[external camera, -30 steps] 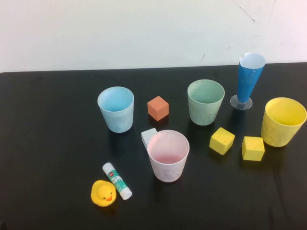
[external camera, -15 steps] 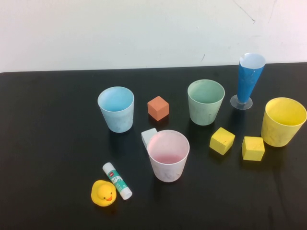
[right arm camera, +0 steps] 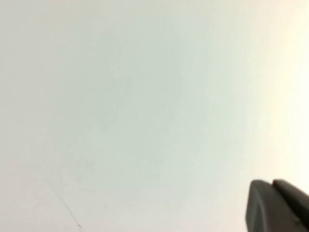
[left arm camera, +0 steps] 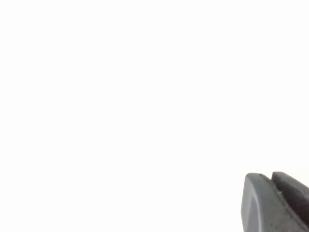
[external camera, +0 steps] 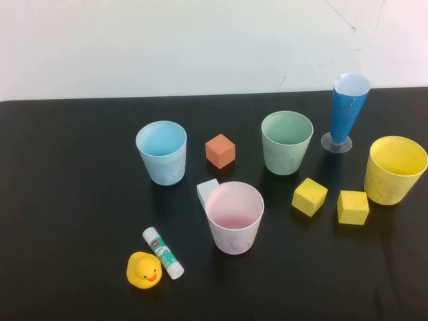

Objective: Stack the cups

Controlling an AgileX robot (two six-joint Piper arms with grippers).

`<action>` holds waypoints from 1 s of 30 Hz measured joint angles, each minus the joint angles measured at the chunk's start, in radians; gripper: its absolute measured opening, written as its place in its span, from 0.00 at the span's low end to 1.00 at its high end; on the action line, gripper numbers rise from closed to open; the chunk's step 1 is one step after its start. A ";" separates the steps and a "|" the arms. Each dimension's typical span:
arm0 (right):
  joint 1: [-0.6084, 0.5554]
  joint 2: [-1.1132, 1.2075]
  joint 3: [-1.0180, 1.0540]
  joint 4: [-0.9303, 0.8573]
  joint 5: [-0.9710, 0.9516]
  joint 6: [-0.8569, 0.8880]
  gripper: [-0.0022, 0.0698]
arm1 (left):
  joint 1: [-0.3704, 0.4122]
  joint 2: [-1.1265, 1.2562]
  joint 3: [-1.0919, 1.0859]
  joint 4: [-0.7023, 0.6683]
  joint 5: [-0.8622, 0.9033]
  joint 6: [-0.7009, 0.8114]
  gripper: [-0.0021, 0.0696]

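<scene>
Left end effector point(left arm camera: 277, 203), right end effector point(right arm camera: 280, 205) facing wall, grip unclear, glue stick point(external camera: 163, 252) label unreadable

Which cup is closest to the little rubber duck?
The pink cup, at the front middle of the table. The blue cup, green cup and yellow cup all stand farther from the duck.

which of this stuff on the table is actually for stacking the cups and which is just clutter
For the job: pink cup, blue cup, green cup, yellow cup.

Just lying about: orange cube, two yellow cubes, pale cube, blue cone, glue stick, rubber duck.

The left gripper and right gripper show only in their wrist views, facing a blank wall.
</scene>
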 joint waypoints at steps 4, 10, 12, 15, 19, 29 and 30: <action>0.000 0.000 -0.150 -0.019 0.237 0.000 0.03 | 0.000 0.005 -0.162 -0.080 0.213 0.147 0.03; 0.000 0.089 -0.290 -0.023 0.495 0.000 0.03 | 0.000 0.181 -0.363 -0.084 0.530 0.274 0.03; 0.000 0.133 -0.294 -0.023 0.546 -0.002 0.03 | 0.000 0.260 -0.392 -0.084 0.585 0.279 0.03; 0.000 0.212 -0.294 0.000 0.640 -0.012 0.03 | 0.000 0.397 -0.418 -0.123 0.621 0.269 0.03; 0.000 0.320 -0.294 0.101 0.773 -0.147 0.03 | 0.000 0.584 -0.475 -0.280 0.701 0.269 0.03; 0.002 0.505 -0.294 0.456 0.835 -0.655 0.03 | 0.000 1.114 -0.849 -0.402 0.967 0.458 0.03; 0.002 0.513 -0.294 0.476 0.832 -0.676 0.03 | 0.000 1.155 -0.882 -0.402 0.970 0.461 0.03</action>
